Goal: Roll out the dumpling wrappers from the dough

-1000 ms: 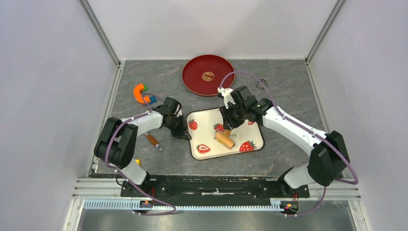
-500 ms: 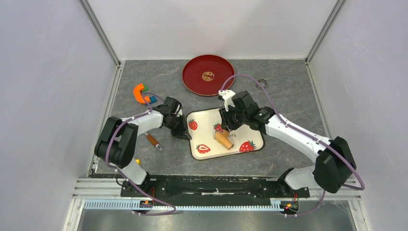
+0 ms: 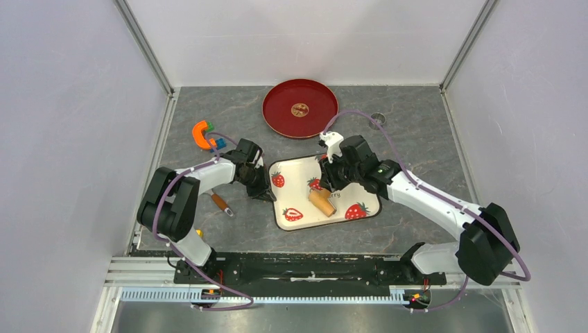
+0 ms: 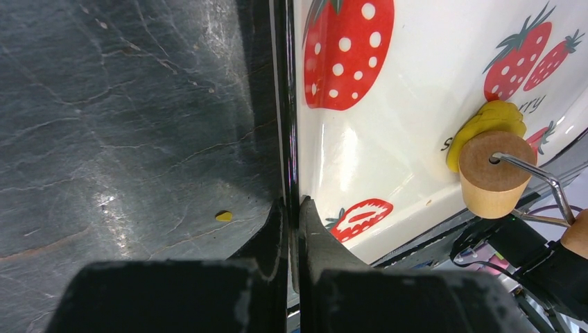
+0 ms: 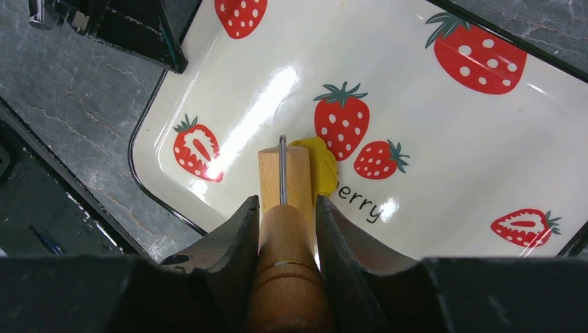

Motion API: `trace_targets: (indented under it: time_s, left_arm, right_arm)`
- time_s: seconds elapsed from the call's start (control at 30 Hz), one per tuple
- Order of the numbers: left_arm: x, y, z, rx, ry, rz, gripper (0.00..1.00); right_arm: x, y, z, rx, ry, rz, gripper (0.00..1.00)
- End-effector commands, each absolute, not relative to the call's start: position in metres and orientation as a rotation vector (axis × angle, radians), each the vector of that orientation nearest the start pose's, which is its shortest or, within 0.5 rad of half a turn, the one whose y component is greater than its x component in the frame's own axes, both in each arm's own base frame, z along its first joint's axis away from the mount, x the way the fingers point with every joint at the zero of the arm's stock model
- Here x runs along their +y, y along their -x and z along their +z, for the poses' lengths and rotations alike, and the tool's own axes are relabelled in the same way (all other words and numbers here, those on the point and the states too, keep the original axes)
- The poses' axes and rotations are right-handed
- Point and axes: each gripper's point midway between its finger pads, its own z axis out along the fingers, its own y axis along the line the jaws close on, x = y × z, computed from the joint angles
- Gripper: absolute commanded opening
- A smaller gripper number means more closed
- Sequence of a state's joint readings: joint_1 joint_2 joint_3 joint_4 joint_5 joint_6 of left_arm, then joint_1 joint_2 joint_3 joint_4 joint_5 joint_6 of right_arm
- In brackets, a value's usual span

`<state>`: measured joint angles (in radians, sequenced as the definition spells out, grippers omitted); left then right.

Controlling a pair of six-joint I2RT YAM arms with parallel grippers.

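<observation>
Got my left pincer (image 4: 291, 208) fully shut on the tray (image 4: 388, 104) rim, bottom middle of frame, to pin it so it won't slide while I roll. My right pincer (image 5: 286, 208) is part-closed around the roller (image 5: 283, 173) handle. Its wooden drum sits on the tray with the yellow dough (image 5: 321, 166) touching its right side, centre frame. Not flat yet, I'd say. Red plate (image 3: 281, 121) sits top centre. Counter (image 3: 423, 111) is grey, veined stone-look; white walls all round.

The table top (image 3: 208, 118) is a dark grey, stone-patterned sheet with pale veins. Plain white walls (image 3: 305, 35) close it on three sides, with slanting metal posts (image 3: 143, 45) in the two far corners. A metal rail (image 3: 312, 296) runs along the near edge
</observation>
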<state>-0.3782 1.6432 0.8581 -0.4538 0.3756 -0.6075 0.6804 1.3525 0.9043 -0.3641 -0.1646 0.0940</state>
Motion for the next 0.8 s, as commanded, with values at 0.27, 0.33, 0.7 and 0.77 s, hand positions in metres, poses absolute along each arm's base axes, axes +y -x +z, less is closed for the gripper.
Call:
trace_targets:
  time_s: [0.27, 0.33, 0.7, 0.77]
  left_arm:
    - [-0.171, -0.241, 0.005, 2.967, 0.184, -0.567, 0.02]
    - [-0.171, -0.241, 0.006, 2.968, 0.181, -0.57, 0.02]
    - [-0.171, -0.24, 0.006, 2.975, 0.169, -0.573, 0.02]
    - [-0.172, -0.239, 0.005, 2.979, 0.165, -0.579, 0.02]
  right_arm:
    - [0.159, -0.17, 0.013, 2.797, 0.944, 0.224, 0.0]
    - [0.174, -0.187, 0.032, 2.727, 0.939, 0.266, 0.0]
    - [0.244, -0.265, 0.184, 2.232, 0.753, 0.507, 0.0]
    - [0.247, -0.268, 0.199, 2.177, 0.729, 0.534, 0.0]
